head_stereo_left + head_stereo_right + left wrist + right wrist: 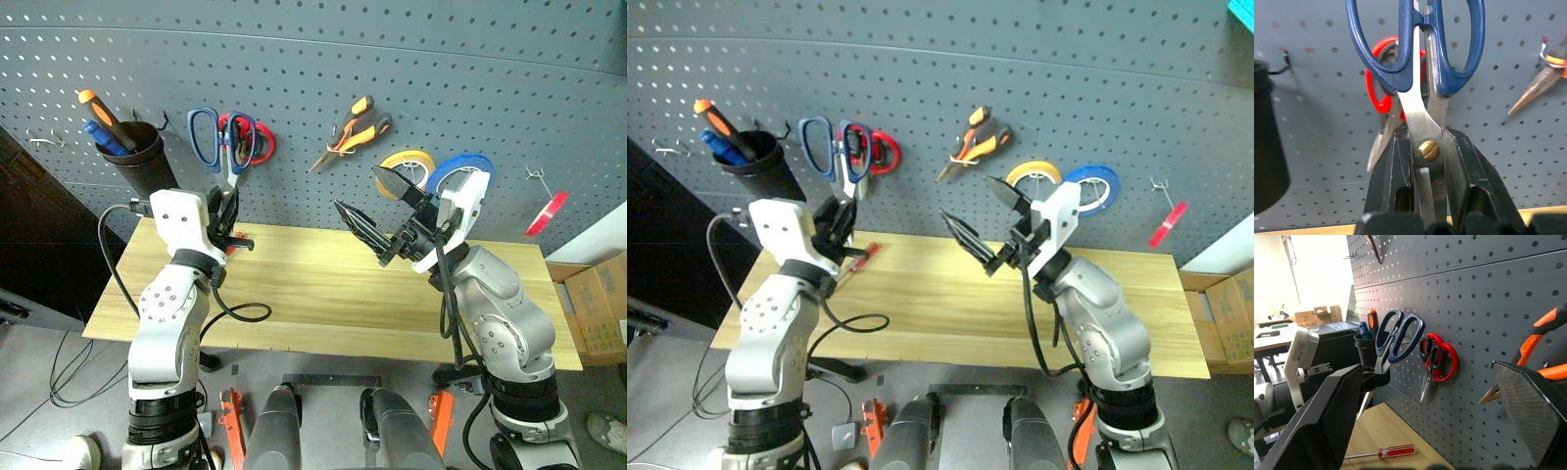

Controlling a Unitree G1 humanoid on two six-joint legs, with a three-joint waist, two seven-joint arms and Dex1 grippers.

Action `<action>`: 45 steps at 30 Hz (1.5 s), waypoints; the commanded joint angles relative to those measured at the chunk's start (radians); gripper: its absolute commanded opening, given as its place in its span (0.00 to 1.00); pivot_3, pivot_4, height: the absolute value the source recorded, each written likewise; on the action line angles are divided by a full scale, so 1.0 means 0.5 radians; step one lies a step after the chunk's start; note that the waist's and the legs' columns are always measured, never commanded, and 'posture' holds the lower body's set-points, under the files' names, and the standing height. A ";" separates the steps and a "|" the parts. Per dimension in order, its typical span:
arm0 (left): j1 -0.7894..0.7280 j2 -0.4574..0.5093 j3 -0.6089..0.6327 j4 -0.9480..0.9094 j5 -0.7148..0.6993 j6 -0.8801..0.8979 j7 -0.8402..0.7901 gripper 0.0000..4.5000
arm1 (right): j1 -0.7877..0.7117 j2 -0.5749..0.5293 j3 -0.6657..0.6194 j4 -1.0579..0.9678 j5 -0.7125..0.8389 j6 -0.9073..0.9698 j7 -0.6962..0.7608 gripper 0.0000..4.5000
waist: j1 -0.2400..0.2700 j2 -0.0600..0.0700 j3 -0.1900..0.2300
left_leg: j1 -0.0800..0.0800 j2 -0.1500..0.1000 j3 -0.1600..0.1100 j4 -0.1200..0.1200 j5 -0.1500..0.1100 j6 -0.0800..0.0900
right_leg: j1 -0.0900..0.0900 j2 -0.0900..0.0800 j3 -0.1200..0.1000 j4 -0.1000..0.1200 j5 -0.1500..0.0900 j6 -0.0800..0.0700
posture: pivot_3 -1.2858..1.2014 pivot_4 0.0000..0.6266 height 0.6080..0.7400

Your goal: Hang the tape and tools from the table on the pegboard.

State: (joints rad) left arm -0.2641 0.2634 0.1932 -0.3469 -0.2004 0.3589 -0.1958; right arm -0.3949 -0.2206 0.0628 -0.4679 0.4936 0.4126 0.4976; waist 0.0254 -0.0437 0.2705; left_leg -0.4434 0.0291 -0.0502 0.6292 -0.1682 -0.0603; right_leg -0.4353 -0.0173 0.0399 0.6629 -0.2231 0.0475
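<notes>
My left gripper (1430, 196) is clamped on the blades of the blue-handled scissors (1418, 58), whose loops point up against the grey pegboard (1317, 142). Behind them hang red-handled scissors (1382, 100), with plier tips (1535, 90) off to one side.

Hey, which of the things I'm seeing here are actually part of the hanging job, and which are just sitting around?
Part of the job:
- blue scissors, held in the left gripper
- red screwdriver on the table
- pliers on the pegboard
- red tape

Just there:
- red scissors
- yellow tape
- blue tape
- black cup
</notes>
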 commanded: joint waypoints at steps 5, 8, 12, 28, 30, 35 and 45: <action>0.025 -0.005 0.008 -0.009 -0.086 0.029 -0.037 0.12 | 0.011 -0.017 -0.012 -0.112 0.011 -0.014 -0.042 1.00 | -0.001 0.000 0.000 | 0.001 0.000 0.000 0.000 0.000 0.000 | 0.000 0.000 0.000 0.000 0.000 0.000 | 0.57 0.32 1.00; 0.010 0.001 0.006 0.057 -0.115 0.082 -0.048 0.12 | 0.009 -0.023 -0.009 -0.113 0.009 -0.014 -0.052 1.00 | -0.001 0.000 0.000 | 0.002 0.000 0.000 0.000 0.000 0.000 | 0.001 0.000 0.000 0.000 0.000 0.001 | 0.56 0.32 1.00; -0.052 0.016 -0.008 0.191 -0.138 0.085 -0.094 0.12 | 0.010 -0.025 -0.002 -0.118 0.007 -0.011 -0.062 1.00 | -0.001 0.000 0.000 | 0.009 0.000 0.000 0.000 0.000 0.000 | 0.009 0.000 0.000 -0.001 -0.001 0.002 | 0.57 0.32 1.00; -0.218 0.020 0.006 0.392 -0.182 -0.014 -0.193 0.85 | 0.024 -0.039 0.005 -0.152 0.007 -0.003 -0.087 1.00 | -0.004 0.000 0.000 | 0.020 0.000 0.000 -0.003 0.000 0.000 | 0.023 0.000 0.000 -0.005 -0.002 0.001 | 0.56 0.31 1.00; -0.212 0.019 0.006 0.384 -0.165 -0.023 -0.174 1.00 | 0.028 -0.041 0.005 -0.158 0.011 -0.001 -0.087 1.00 | -0.004 0.000 0.000 | 0.020 0.000 0.000 -0.003 0.000 0.000 | 0.023 0.000 0.000 -0.005 -0.002 0.001 | 0.56 0.31 1.00; -0.035 0.064 0.036 0.297 -0.152 0.045 -0.147 1.00 | 0.053 -0.056 0.015 -0.185 0.015 0.012 -0.075 1.00 | -0.007 0.001 -0.001 | 0.020 0.000 0.000 -0.003 0.000 0.000 | 0.023 -0.001 0.000 -0.006 -0.002 0.000 | 0.56 0.33 1.00; 0.324 0.275 0.065 0.312 0.027 0.121 -0.105 1.00 | 0.102 -0.150 0.215 -0.229 0.040 0.169 0.036 1.00 | -0.004 0.003 0.001 | 0.021 0.003 0.000 -0.006 0.000 0.000 | 0.022 -0.001 0.001 -0.008 -0.010 -0.012 | 0.57 0.42 1.00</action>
State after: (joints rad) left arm -0.1040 0.3768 0.2051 -0.1903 -0.2083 0.4287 -0.2503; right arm -0.3388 -0.2771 0.1277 -0.5477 0.5225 0.4910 0.4861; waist 0.0231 -0.0421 0.2710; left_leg -0.4330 0.0303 -0.0500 0.6264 -0.1685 -0.0601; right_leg -0.4242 -0.0182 0.0403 0.6590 -0.2282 0.0410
